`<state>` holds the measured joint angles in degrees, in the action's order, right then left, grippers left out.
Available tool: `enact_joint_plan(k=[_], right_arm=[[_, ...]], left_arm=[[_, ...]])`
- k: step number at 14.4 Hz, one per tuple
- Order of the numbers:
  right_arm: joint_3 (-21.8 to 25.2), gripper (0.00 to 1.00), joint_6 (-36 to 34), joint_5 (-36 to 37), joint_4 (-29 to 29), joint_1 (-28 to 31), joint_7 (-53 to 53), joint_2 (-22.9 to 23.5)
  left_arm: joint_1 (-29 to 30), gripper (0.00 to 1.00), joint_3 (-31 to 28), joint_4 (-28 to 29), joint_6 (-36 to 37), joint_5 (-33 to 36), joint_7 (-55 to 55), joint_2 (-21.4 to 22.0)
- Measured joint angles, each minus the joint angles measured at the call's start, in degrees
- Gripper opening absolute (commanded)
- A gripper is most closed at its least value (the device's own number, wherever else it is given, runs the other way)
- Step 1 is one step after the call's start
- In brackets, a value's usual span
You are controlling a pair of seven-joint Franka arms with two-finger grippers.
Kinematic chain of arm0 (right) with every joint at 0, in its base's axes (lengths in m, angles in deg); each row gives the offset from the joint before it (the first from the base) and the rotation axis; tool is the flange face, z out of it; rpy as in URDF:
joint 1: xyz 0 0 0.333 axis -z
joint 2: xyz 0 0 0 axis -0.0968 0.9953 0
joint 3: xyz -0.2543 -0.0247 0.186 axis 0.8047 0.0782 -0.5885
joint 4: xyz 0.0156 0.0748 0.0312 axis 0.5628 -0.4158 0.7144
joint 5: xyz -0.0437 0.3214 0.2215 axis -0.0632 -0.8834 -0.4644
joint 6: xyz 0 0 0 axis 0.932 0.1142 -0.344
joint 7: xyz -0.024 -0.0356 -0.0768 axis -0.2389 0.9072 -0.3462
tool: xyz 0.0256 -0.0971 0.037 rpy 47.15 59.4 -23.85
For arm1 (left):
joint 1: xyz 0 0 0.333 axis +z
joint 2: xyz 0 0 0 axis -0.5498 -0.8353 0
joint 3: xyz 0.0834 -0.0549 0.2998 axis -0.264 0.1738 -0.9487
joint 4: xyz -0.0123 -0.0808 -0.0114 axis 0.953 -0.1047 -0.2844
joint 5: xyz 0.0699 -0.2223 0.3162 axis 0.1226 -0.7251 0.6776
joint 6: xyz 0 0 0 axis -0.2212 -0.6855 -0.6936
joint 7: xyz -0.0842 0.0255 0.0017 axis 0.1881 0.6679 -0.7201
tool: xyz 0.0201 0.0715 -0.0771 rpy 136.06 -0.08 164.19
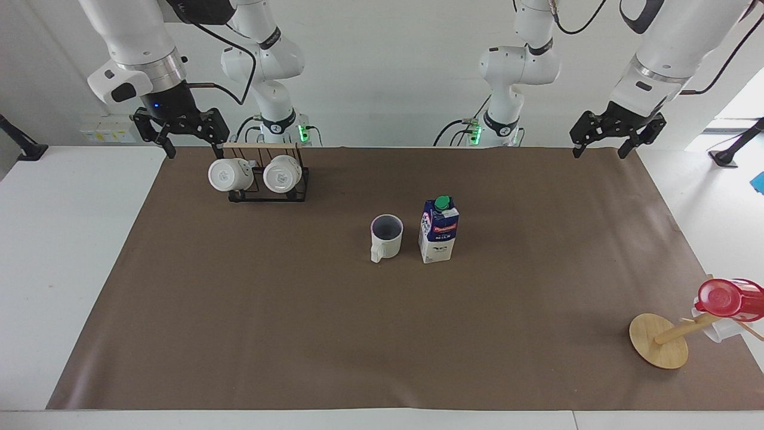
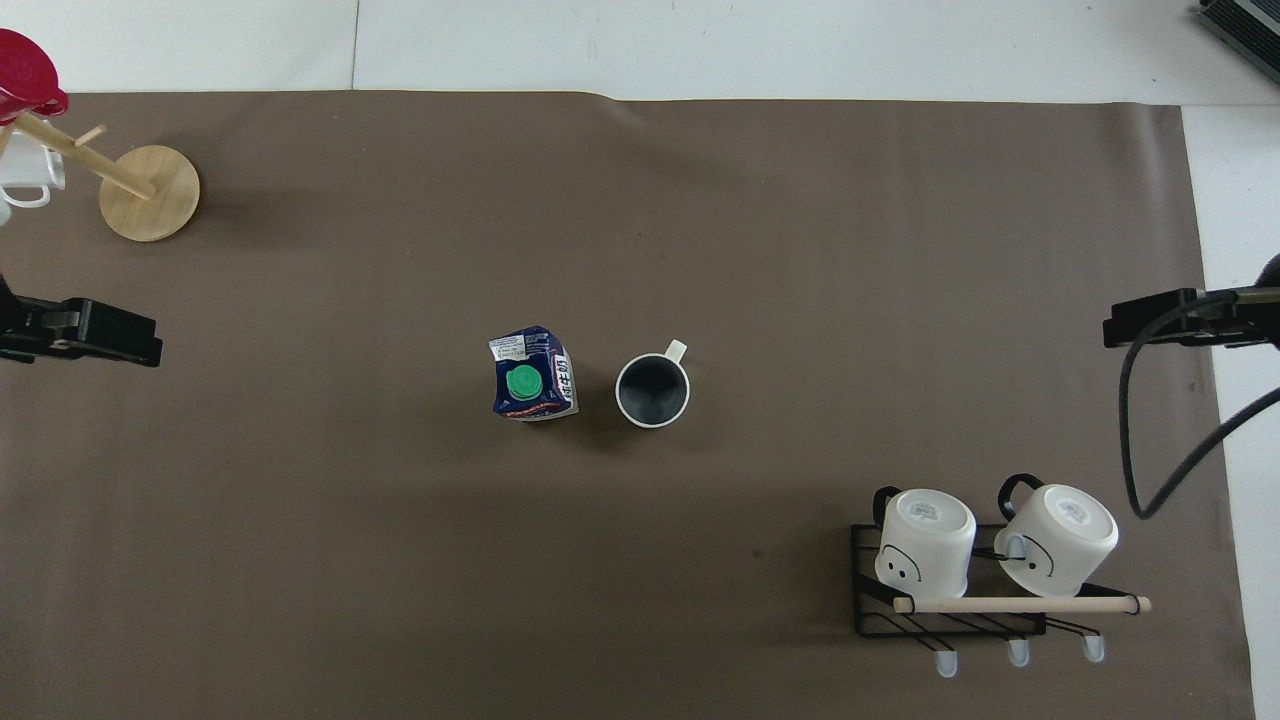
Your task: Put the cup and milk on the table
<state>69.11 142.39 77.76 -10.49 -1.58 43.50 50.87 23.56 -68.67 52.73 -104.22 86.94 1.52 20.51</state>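
Note:
The cream-white cup (image 1: 386,237) stands upright on the brown mat of the table (image 1: 298,334), its handle turned away from the robots. The milk (image 1: 439,232) stands upright beside it, toward the left arm's end. Both also show mid-mat in the overhead view: the cup (image 2: 652,390) and the milk (image 2: 533,375). My right gripper (image 1: 192,146) is open and empty above the mat's edge by the mug rack. My left gripper (image 1: 598,150) is open and empty above the mat's edge at the left arm's end. Each shows at the overhead view's side edges: left gripper (image 2: 100,335), right gripper (image 2: 1150,320).
A black wire rack (image 1: 298,185) with two white mugs lies near the robots at the right arm's end. A wooden mug tree (image 1: 658,340) with a red cup (image 1: 725,298) and a white mug stands at the left arm's end, farther from the robots.

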Motion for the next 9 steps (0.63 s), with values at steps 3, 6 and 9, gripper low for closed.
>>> enact_joint_plan(k=[3,6,9], right_arm=[[0.08,1.0,0.0,0.0,0.0,0.0,0.0,-0.04],[0.08,1.0,-1.37,-0.02,0.0,0.0,0.0,-0.05],[0.16,1.0,-2.23,-0.03,0.0,0.06,0.0,-0.07]], left_arm=[[0.0,1.0,0.02,0.0,0.01,-0.13,0.0,0.01],[0.0,1.0,0.02,0.0,0.02,-0.17,0.0,0.01],[0.0,1.0,0.02,0.0,0.02,-0.17,0.0,0.02]])
